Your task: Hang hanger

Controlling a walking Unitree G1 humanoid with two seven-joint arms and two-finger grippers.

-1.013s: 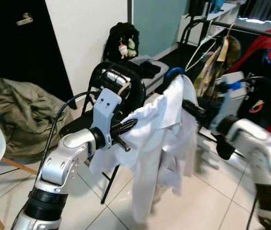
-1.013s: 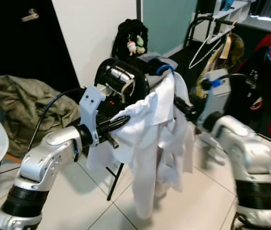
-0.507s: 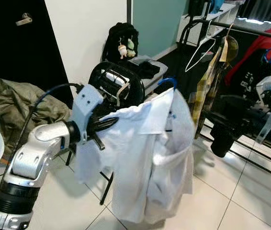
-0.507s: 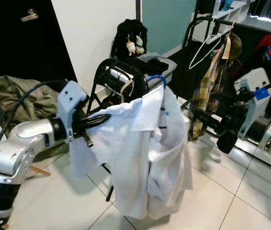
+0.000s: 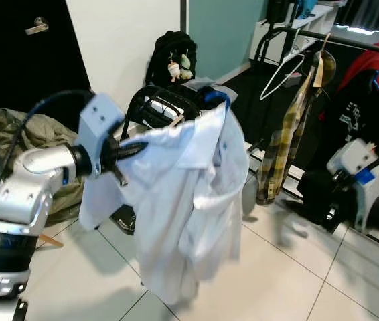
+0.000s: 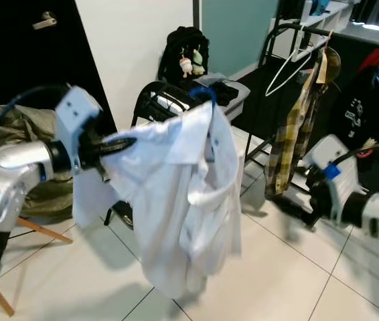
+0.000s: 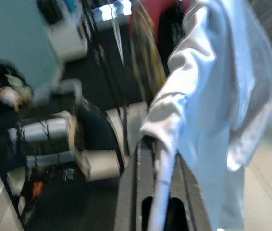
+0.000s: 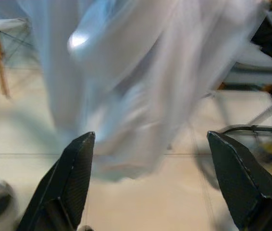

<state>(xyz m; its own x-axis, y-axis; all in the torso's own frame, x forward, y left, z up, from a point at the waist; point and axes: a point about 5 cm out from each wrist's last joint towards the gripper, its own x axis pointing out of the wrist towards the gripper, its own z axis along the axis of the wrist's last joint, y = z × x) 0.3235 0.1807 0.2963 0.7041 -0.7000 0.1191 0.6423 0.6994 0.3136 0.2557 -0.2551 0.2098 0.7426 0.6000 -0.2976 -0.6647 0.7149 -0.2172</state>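
We've got the white shirt [image 5: 189,194] on its blue hanger [image 5: 214,97] up off the floor, our left gripper [image 5: 128,148] pinched on one shoulder. Hanging is all still ahead: the clothes rail [image 5: 350,41] sits well off to the right (already crowded with clothes). Our right gripper [image 8: 150,183] hangs low, fingers spread wide, empty. A black folding chair [image 5: 159,110] stands behind the shirt.

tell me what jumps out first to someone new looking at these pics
A white shirt on a blue hanger dangles mid-frame, its shoulder pinched in the left gripper. Off to the right stands a clothes rack with hung garments, and the right gripper hangs open, low beside the shirt.
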